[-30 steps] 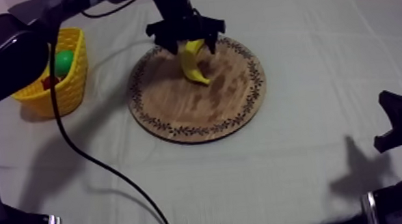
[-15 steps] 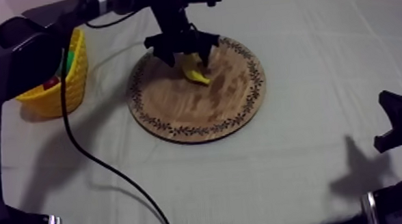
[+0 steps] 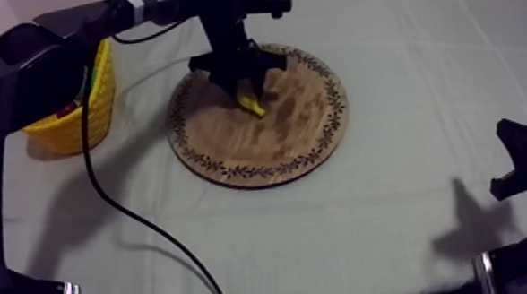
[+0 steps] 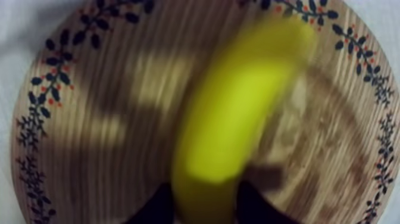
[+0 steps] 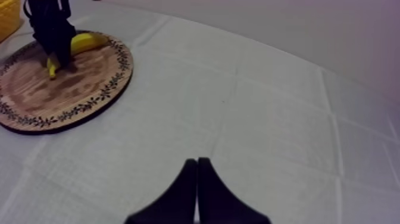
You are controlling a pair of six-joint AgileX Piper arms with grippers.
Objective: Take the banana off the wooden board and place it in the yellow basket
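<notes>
Your left claw [image 3: 246, 84] dropped, was closing round the banana [image 4: 238, 119] on the wooden board [image 3: 231, 151]; lift was due. Right claw [image 5: 197, 162] sat narrow, empty.

In the left wrist view the banana [image 4: 232, 119] is blurred, and the fingers [image 4: 156, 208] closing round its near end run off the picture's edge, as does the wooden board [image 4: 89, 119]. From above, our left claw [image 3: 247, 92] covers most of the banana. Our left arm hides much of the yellow basket [image 3: 86, 127]; we cannot make out what lies inside.
</notes>
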